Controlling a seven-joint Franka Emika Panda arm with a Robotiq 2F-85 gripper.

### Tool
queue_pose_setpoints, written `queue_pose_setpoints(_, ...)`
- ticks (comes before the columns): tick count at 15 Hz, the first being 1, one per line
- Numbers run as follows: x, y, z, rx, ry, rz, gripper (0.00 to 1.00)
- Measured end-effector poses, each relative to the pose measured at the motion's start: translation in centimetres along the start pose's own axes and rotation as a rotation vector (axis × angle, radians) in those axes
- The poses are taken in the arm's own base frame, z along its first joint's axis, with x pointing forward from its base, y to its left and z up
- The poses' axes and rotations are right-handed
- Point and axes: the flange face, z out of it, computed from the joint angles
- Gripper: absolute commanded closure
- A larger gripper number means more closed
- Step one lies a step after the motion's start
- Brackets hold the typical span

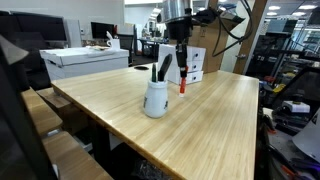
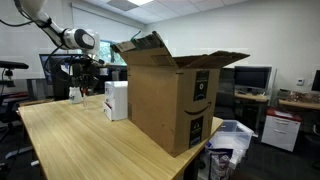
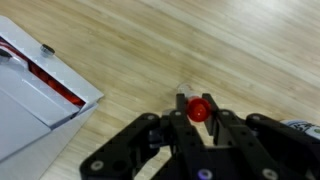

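My gripper hangs above the wooden table, shut on a red marker that points straight down, its tip on the wood. In the wrist view the marker's red end sits pinched between the black fingers, with a clear part showing past it. A white cup holding a dark pen stands on the table just nearer the camera than the gripper, and shows at the lower right edge of the wrist view. The gripper is far and small in an exterior view.
A white drawer unit with red things in a drawer stands behind the gripper; its corner fills the left of the wrist view. A big open cardboard box occupies the table's near end. Desks, monitors and chairs surround the table.
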Motion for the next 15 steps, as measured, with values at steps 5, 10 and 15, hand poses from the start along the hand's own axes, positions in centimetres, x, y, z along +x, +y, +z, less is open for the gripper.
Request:
queue_pose_setpoints(5, -0.02, -0.01, 0.07, 0.000, -0.001, -0.003, 0.27)
queue_pose_setpoints(10, -0.03, -0.01, 0.09, 0.000, -0.002, -0.004, 0.00)
queue_pose_setpoints(15, 0.16, -0.28, -0.80, -0.001, 0.020, -0.009, 0.00)
